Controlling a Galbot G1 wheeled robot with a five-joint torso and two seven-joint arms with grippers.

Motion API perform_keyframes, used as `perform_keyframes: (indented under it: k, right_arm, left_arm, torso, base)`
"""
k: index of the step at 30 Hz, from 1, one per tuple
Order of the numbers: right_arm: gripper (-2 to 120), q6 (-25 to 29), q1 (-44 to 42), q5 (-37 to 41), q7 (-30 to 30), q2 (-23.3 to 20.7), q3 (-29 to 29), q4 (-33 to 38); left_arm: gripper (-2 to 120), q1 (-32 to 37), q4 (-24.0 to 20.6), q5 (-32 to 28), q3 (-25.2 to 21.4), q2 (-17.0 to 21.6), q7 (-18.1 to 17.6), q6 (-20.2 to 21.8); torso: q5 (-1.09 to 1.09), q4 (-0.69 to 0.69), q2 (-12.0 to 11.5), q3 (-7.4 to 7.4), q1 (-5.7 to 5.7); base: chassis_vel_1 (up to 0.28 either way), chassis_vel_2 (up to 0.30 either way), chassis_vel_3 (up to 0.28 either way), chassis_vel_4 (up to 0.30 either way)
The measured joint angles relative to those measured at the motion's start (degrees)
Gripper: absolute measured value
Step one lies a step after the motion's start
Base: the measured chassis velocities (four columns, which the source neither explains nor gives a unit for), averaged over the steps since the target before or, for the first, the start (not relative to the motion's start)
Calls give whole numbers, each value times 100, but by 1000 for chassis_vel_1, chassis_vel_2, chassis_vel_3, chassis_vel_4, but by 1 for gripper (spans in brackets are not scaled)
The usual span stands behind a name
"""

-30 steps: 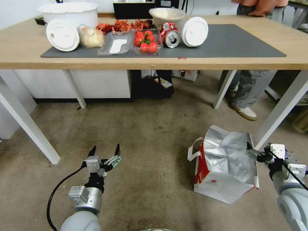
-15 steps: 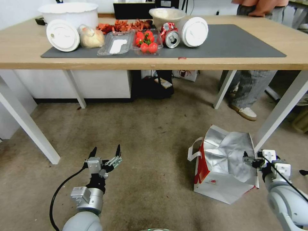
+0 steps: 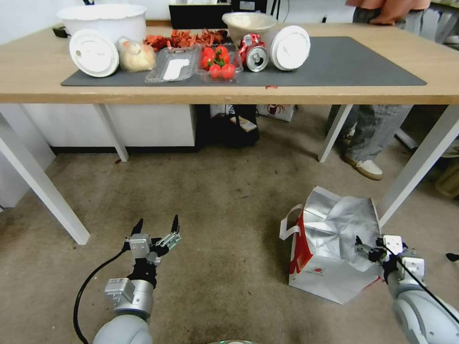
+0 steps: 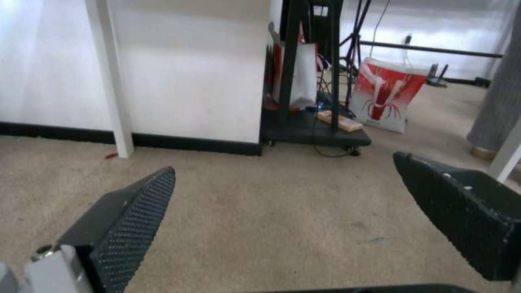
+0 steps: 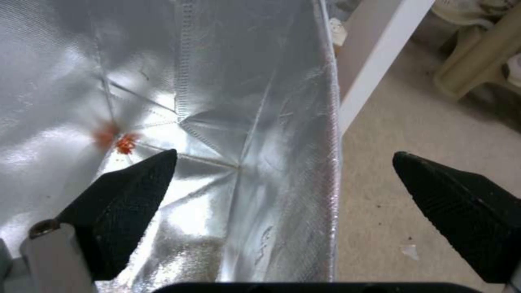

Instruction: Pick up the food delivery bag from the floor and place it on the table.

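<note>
1. The food delivery bag (image 3: pixel 330 253) is sitting on the floor (image 3: pixel 215 215), mouth up and gaping, its silver foil lining showing, just beside a white leg of the table (image 3: pixel 229 93).
2. The right gripper (image 3: pixel 369 249) is hanging at the bag's near right edge with its jaws spread wide. In the right wrist view the foil rim of the bag (image 5: pixel 325 134) is running up between the two black fingers (image 5: pixel 130 195), one finger over the lining inside and the other over the carpet outside; they are not pinching it.
3. The left gripper (image 3: pixel 157 228) is hovering low over bare carpet, well apart from the bag, its fingers standing apart and holding nothing.
4. On the table's dark mat (image 3: pixel 344 62) are lying white lids (image 3: pixel 93 51), a crushed can (image 3: pixel 256 53), a clear tray of tomatoes (image 3: pixel 217 61) and bowls (image 3: pixel 103 19).
</note>
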Motion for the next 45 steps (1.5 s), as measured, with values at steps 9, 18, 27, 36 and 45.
perform_keyframes:
  k: [9,18,27,36,45]
  right_arm:
    - [100,136,53,-64,-74,33,-40,-339]
    - [100,140,89,-78,-52,60,-84,-462]
    - [86,118,126,-65,28,50,-80,-507]
    - [58,21,180,-51,115,66,-99,-488]
    - [22,0,142,-41,134,86,-97,-446]
  left_arm:
    - [100,-5,-6,-19,-1,-7,-34,-16]
    - [100,-33,22,-30,-10,3,-84,-28]
    - [100,-68,48,-32,-7,5,-112,-47]
    - [100,-81,35,-61,-8,25,-137,-66]
    - [100,-79,10,-55,-21,23,-195,-136]
  torso:
    - [0,0,1,0,0]
    - [0,0,1,0,0]
    - [0,0,2,0,0]
    - [0,0,2,0,0]
    - [0,0,2,0,0]
  base:
    - [0,0,0,0]
    - [0,0,0,0]
    - [0,0,0,0]
    - [0,0,0,0]
    - [0,0,0,0]
